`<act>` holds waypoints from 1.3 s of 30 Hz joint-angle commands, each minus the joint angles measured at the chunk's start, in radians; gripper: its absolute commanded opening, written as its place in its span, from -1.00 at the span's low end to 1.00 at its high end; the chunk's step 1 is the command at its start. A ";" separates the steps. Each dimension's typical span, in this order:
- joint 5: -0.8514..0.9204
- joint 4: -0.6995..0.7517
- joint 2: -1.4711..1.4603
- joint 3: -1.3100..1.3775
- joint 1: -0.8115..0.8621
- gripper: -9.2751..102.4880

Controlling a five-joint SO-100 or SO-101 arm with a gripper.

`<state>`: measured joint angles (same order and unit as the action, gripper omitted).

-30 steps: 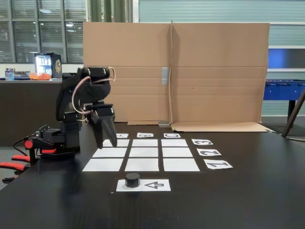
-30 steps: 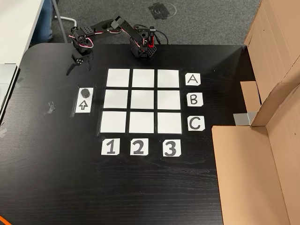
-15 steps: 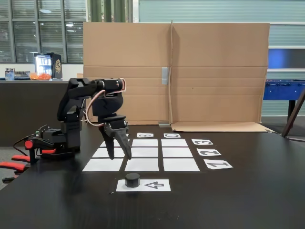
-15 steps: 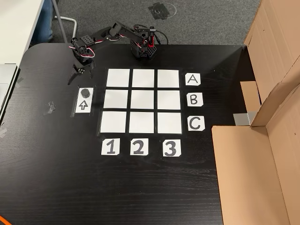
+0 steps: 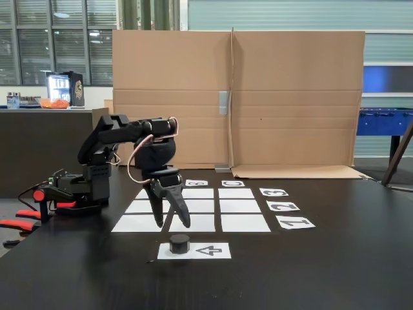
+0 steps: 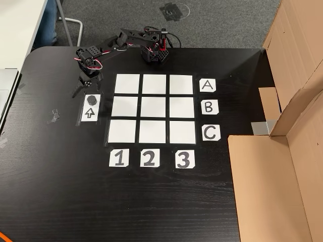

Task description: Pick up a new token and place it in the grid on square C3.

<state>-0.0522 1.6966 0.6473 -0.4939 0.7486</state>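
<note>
Black end effector (image 5: 173, 225) hung spread and empty above the token (image 5: 179, 243), which sat on the arrow sheet (image 6: 90, 109) beside the grid (image 6: 153, 109). Best lowered straight, fingers straddling the puck, before closing; C3 (image 6: 182, 132) lay unoccupied.

The bench (image 6: 151, 201) has a black, smooth top with a faint wood grain and a dull sheen. The grid (image 6: 152, 108) is made of matt white paper cells, and the arrow sheet (image 6: 90, 113) and the letter and number labels (image 6: 209, 85) are the same plain paper. The token (image 5: 179, 243) looks like matt black plastic. The pincer (image 5: 173, 224) and arm (image 5: 122, 132) are black plastic, slightly glossy. Behind stands a screen of brown corrugated cardboard (image 5: 290, 97), matt and creased.
</note>
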 commanded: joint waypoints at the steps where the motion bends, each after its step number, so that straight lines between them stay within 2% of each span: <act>1: -0.008 0.003 -0.002 0.046 -0.015 0.17; 26: -0.014 -0.008 -0.140 0.199 -0.040 0.14; 35: 0.002 -0.008 -0.152 0.218 -0.043 -0.79; 39: 0.002 -0.005 -0.153 0.218 -0.038 -0.84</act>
<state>-0.0583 1.6966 0.4847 -0.3114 0.7179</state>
